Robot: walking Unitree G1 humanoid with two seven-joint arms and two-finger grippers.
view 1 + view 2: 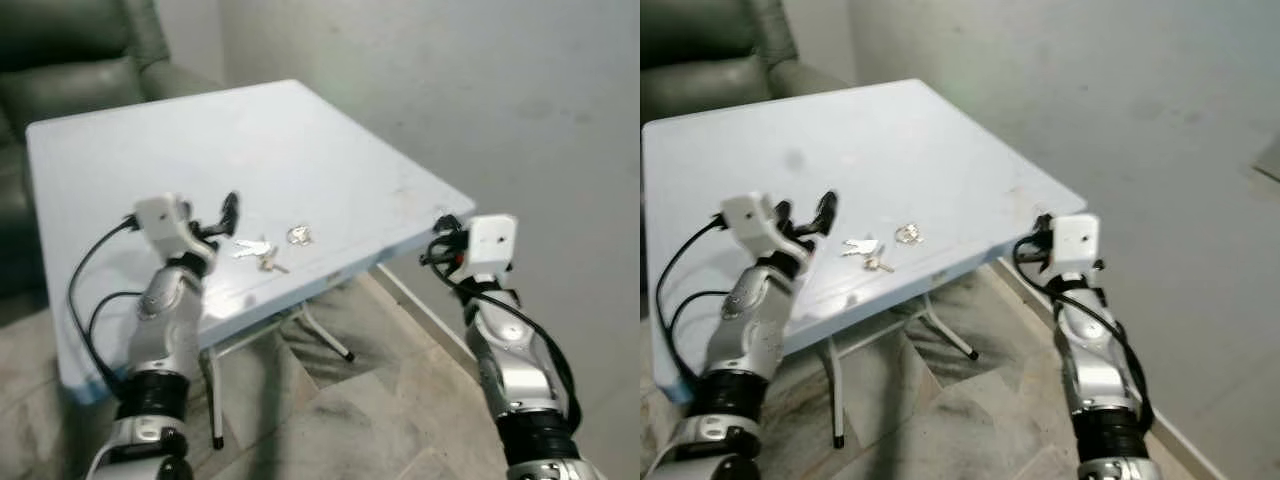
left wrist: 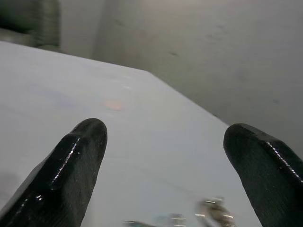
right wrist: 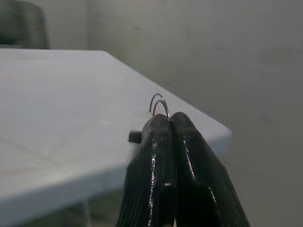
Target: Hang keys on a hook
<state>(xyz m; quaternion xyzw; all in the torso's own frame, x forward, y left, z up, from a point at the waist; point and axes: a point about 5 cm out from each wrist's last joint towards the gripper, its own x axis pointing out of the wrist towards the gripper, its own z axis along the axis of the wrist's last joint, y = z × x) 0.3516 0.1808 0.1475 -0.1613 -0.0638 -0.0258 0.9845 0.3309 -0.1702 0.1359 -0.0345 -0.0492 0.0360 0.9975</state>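
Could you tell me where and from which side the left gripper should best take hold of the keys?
Probably by the key blades: the keys lie flat on the table, splayed toward the left gripper, the ring farther off. Come down from above, fingers open.

Soft, even, rather cool light, without hard glare. Only faint shadows on the pale bench (image 1: 300, 130); darker shade under it on the floor (image 1: 330, 400). Dim in the far corner, at the dark armchair (image 1: 70, 60). Head views fairly sharp, slightly grainy. In the left wrist view, black fingers (image 2: 71, 175) fairly sharp and too close, with small gloss lines; keys (image 2: 208, 213) out of focus. In the right wrist view, fingers (image 3: 156, 175) glossy, background soft.
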